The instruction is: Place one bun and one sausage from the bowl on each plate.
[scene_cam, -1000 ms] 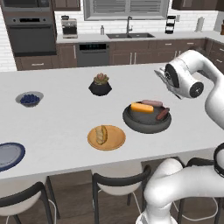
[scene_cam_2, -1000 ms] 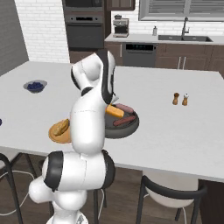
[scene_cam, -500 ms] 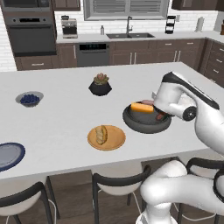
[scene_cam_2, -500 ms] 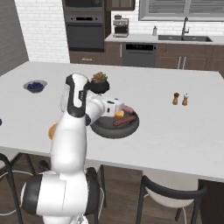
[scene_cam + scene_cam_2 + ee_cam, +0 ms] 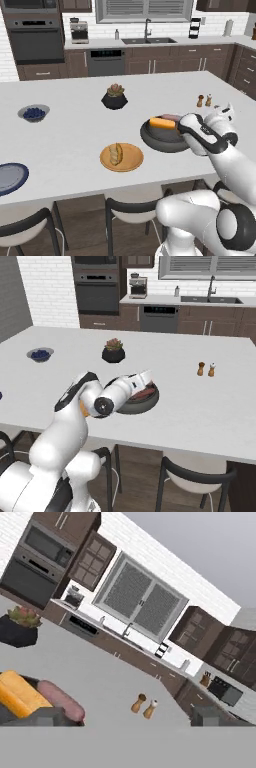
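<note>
Right of centre in the left base view, on the white counter (image 5: 75,135): the bowl (image 5: 160,145), with a bun (image 5: 162,123) and two sausages inside. The bun and the sausage beside it lying long-ways left to right there, and slanting from upper left to lower right in the hand view. Left of the bowl, the orange plate (image 5: 133,160), with a second bun (image 5: 116,153) on it. At the far left edge, the blue plate (image 5: 10,178), bare. Just by the bowl's right side, the gripper (image 5: 127,716), claw wide apart, holding nothing. Probably soft, light and easy to squash, that bun in the bowl. Probably smooth and quick to roll, those sausages. Best to pinch gently across the short way, at the middle.
</note>
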Controlling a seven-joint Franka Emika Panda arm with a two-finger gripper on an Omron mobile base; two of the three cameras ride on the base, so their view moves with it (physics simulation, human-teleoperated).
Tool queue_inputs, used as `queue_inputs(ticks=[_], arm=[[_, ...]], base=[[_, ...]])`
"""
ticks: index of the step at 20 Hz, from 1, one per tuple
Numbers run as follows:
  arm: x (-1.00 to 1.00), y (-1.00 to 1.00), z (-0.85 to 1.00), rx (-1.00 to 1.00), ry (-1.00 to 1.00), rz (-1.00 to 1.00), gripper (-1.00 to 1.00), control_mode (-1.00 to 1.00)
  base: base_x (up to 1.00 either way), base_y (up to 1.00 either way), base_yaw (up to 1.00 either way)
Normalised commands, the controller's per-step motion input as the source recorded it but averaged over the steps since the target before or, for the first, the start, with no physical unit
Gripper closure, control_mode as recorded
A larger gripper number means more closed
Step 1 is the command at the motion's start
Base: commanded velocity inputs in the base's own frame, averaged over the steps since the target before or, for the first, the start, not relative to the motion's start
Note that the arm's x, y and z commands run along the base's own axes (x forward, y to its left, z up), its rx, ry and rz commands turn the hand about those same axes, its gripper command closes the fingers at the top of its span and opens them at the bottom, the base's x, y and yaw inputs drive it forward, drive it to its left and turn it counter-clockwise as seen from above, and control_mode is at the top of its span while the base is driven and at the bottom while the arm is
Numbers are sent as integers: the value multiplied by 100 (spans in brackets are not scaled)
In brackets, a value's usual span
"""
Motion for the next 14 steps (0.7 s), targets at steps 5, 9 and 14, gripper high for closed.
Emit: queue_inputs(ticks=[5,9,14], arm=[[0,-41,-5,-64,3,5,-100,-100],[0,-1,0,-65,21,8,-100,-100],[0,35,1,-80,50,4,-100,-100]], base=[[0,0,0],[0,0,0],[0,0,0]])
